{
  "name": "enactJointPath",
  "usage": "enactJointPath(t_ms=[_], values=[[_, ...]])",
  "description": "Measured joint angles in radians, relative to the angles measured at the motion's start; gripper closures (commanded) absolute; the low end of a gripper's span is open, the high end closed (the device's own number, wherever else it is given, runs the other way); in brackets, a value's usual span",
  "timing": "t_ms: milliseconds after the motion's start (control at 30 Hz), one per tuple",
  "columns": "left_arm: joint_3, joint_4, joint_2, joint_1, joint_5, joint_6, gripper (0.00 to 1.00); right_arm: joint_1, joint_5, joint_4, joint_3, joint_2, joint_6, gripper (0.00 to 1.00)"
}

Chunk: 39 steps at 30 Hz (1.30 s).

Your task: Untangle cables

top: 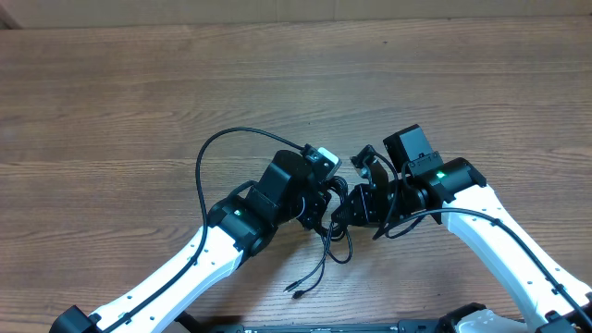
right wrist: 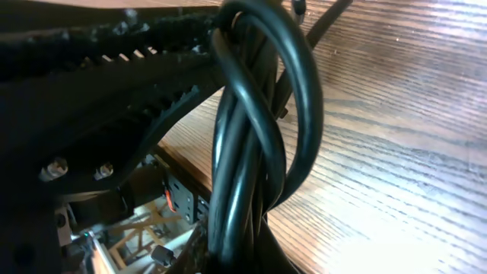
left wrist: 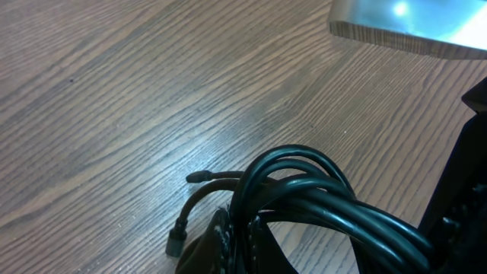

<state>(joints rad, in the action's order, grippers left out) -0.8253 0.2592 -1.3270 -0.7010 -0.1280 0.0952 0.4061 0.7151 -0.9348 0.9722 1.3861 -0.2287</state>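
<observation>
The cables (top: 335, 242) are a tangled black bundle at the table's middle, held between my two grippers. Loose ends with small plugs trail toward the front (top: 300, 288). My left gripper (top: 324, 211) is shut on the bundle. In the left wrist view the looped cables (left wrist: 304, 179) rise from its jaws (left wrist: 242, 245), and the plugs hang above the wood. My right gripper (top: 357, 209) is shut on the same bundle from the other side. In the right wrist view the cables (right wrist: 251, 129) run up from its jaws (right wrist: 228, 255).
A thicker black wire (top: 200, 171) arcs off the left arm over the table. The two gripper heads almost touch. The right wrist view shows the table's front edge (right wrist: 181, 164) close by, with equipment below it. Bare wood lies to the back and sides.
</observation>
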Motion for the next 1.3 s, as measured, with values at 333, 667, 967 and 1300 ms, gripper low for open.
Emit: enactJointPath(t_ms=[333,667,967,1300], values=[[0.000,0.110,0.000,0.075,-0.002,0.227,0.96,0.000,-0.001,0.045,0.000,0.005,0.057,0.92],[0.000,0.138,0.000,0.201,0.002,0.348,0.96,0.002,0.013,0.023,-0.001,0.007,0.066,0.51],[0.000,0.202,0.019,0.209,0.035,0.314,0.96,0.002,-0.076,0.008,0.005,0.007,0.072,0.49],[0.000,0.198,0.104,0.209,0.042,0.243,0.21,0.001,-0.192,-0.021,0.094,0.007,0.071,0.40]])
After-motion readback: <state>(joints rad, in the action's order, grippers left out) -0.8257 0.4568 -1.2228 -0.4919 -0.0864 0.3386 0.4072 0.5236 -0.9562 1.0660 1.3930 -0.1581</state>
